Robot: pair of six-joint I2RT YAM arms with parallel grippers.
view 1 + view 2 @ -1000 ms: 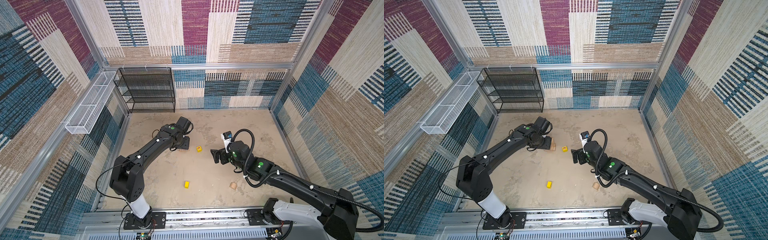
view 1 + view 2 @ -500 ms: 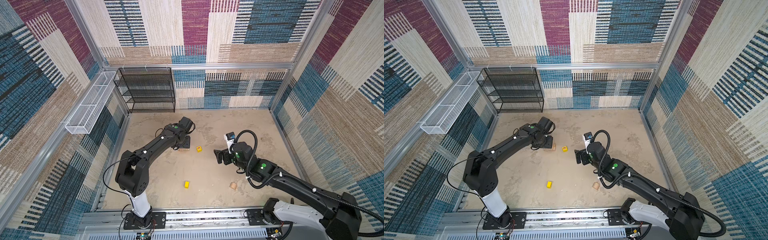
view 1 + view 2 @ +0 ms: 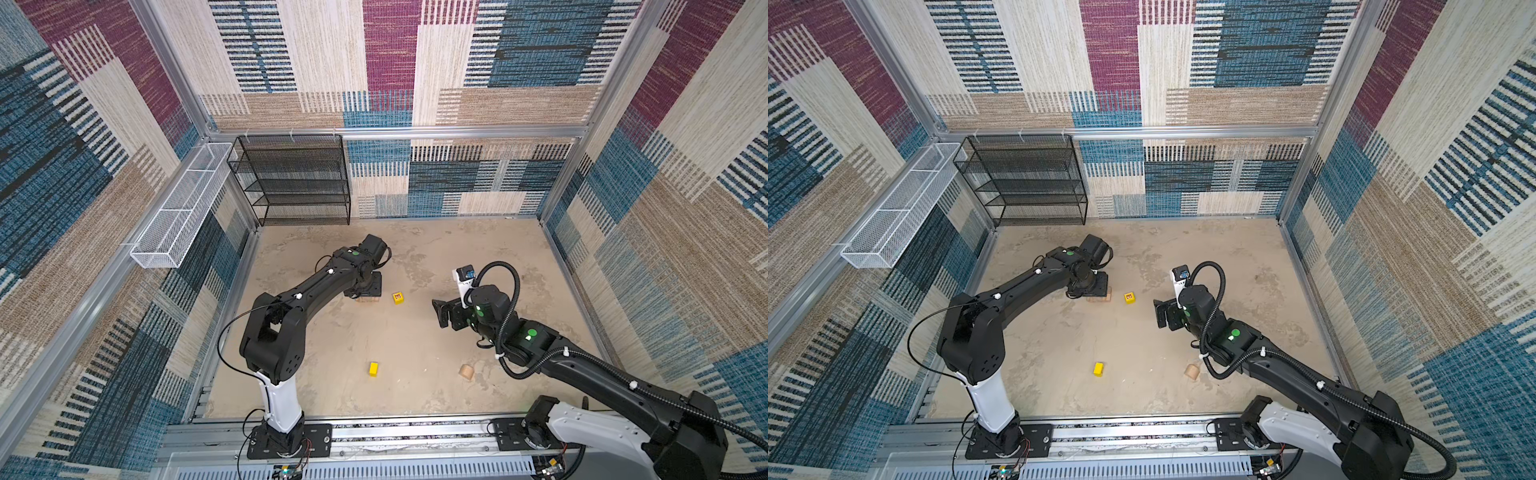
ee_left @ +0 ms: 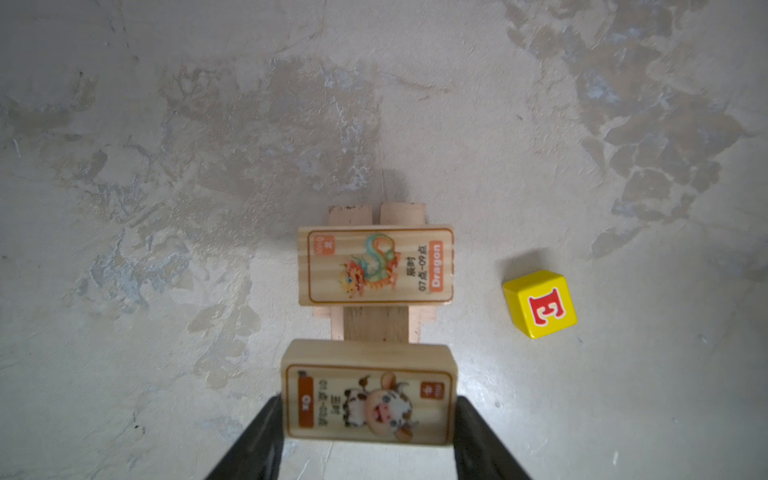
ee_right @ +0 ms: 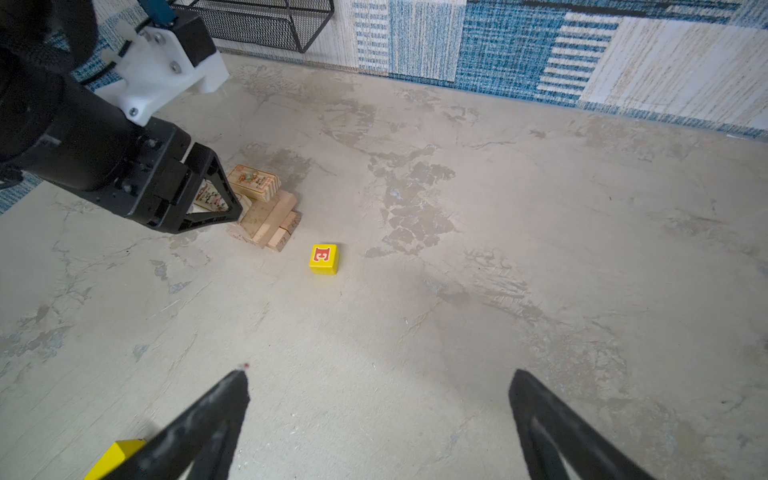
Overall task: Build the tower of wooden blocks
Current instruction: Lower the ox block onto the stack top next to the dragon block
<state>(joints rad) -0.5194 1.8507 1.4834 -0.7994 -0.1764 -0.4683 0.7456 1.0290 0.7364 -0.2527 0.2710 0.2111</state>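
Jaws of your left gripper [image 4: 369, 400] are clamping the Ox block [image 4: 369, 386]; releasing it overhanging the tower's [image 4: 375, 324] six-o'clock edge is risking toppling.

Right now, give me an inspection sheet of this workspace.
Surface: mottled tan tabletop, patchy staining.
Job's things: low stack of tan wood blocks, dragon-picture block on top; yellow cube with red E beside it; plain yellow block and rounded tan piece apart, toward the table's front edge.
Clutter: nothing seen.
Grippers: left gripper shut on ox-picture wood block at the stack; right gripper open, empty.
Cables: black corrugated hose arcs over right arm.
Surroundings: black mesh shelf, white wire basket, patterned carpet walls.
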